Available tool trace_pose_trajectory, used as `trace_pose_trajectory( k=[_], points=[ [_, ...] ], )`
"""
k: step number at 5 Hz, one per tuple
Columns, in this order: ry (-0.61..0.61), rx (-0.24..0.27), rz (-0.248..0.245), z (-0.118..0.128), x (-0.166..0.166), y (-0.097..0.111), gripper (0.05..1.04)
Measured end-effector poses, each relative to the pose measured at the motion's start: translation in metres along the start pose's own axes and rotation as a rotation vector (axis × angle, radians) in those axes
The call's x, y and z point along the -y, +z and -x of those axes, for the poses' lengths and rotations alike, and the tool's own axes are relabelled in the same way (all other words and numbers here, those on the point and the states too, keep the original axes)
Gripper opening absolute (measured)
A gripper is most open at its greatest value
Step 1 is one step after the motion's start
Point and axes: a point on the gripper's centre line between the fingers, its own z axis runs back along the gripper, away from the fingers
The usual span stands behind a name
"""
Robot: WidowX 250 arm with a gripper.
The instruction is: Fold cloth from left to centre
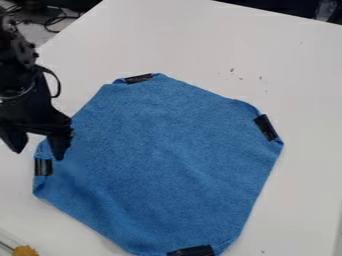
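white tabletop [300,100], dark cables [57,17] behind

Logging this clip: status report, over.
Tool open, near left tape patch. Blue cloth spread out, not folded to centre. No obstruction seen on it.

Lab-like spot: black robot arm [20,75], white table [294,65], loose cables [47,23] behind.

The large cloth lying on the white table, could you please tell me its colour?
The cloth is blue, as the camera view shows.
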Motion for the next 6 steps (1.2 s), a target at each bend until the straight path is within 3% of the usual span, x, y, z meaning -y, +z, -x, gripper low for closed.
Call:
trace_pose_trajectory(
  k=[1,3,6],
  points=[
    [0.036,0.007,-0.033,0.006,-0.01,-0.01,0.999],
    [0.054,-0.022,-0.052,0.008,-0.013,-0.025,0.999],
    [0.061,-0.019,-0.049,0.003,-0.02,-0.041,0.964]
  ],
)
